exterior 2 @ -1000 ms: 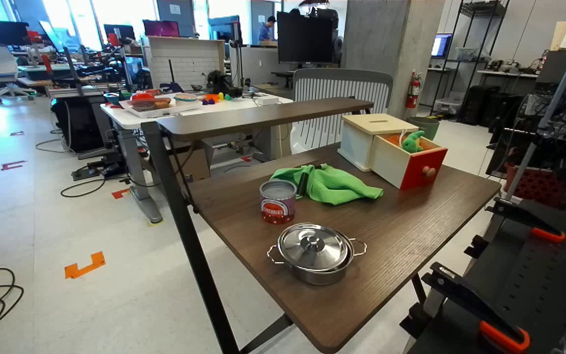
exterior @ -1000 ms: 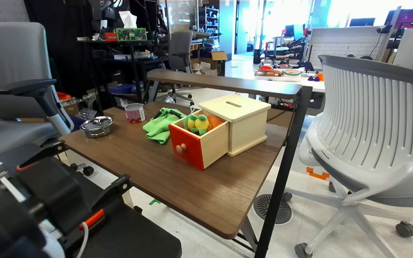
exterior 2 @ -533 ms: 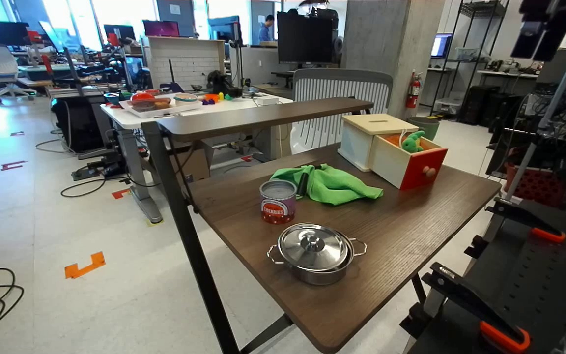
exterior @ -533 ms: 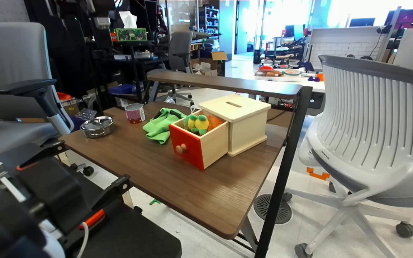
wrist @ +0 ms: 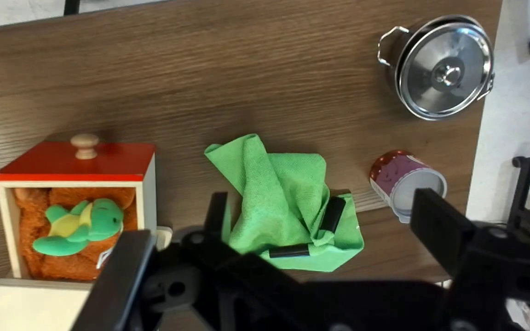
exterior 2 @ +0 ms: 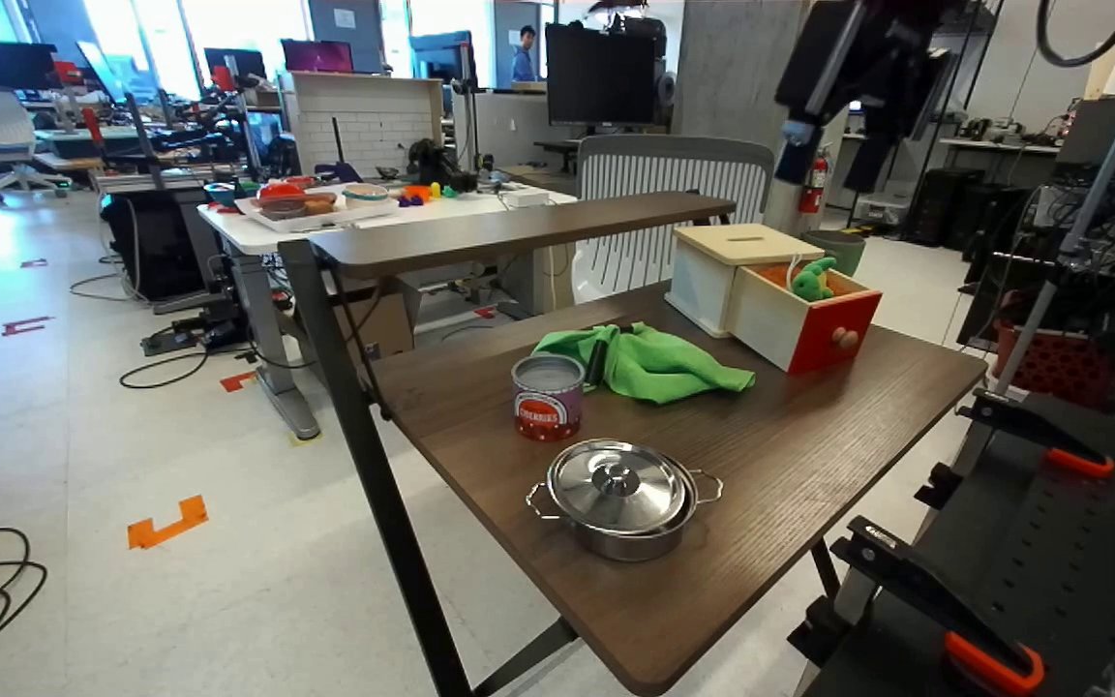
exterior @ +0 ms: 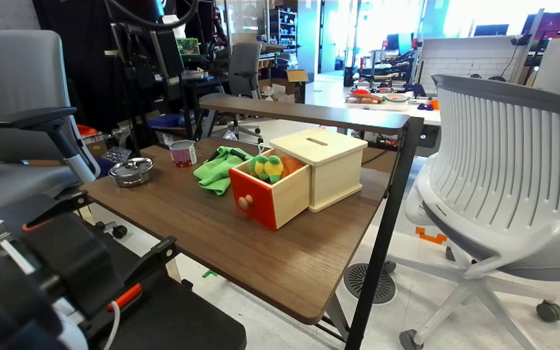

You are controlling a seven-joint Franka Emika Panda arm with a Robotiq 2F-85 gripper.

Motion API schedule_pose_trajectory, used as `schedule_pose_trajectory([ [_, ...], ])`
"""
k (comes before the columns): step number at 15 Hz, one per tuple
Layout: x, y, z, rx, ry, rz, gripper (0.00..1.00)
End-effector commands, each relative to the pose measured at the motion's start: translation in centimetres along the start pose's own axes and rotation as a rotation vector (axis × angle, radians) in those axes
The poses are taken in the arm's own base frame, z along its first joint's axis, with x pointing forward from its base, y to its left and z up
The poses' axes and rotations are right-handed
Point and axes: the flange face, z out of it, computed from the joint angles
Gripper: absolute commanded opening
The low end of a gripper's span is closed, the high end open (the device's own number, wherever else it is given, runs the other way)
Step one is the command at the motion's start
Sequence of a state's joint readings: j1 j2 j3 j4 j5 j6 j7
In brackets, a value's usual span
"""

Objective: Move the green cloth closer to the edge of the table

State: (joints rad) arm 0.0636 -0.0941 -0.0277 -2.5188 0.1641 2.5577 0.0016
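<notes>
The green cloth (exterior: 219,170) lies crumpled on the brown table (exterior: 187,218), between the wooden box and the can; it also shows in an exterior view (exterior 2: 664,366). In the wrist view the cloth (wrist: 283,197) has folds and two black pieces (wrist: 331,214) on it. My gripper (wrist: 322,200) is open, its two fingers wide apart, with nothing between them. It looks down over the cloth from above. In an exterior view the gripper (exterior 2: 830,169) hangs high in the air, behind and above the box, well apart from the table.
A wooden box (exterior 2: 703,281) has its red-fronted drawer (wrist: 74,161) pulled out, with a green toy (wrist: 81,225) inside. A cherries can (exterior 2: 548,402) stands beside the cloth. A lidded steel pot (exterior 2: 620,494) stands near the table's end. A raised shelf (exterior: 304,114) runs along the back.
My arm and gripper have come into view from above and moved over toward the table. The cloth, can, pot and box have not moved.
</notes>
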Motion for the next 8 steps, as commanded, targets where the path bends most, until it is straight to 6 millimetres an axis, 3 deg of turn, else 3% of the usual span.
schedule_pose_trajectory([
  [1,5.0,-2.0,4.4,-0.034,0.013,0.071,1.0],
  [8,11.7,-3.0,10.5,-0.109,-0.017,0.195,1.0],
])
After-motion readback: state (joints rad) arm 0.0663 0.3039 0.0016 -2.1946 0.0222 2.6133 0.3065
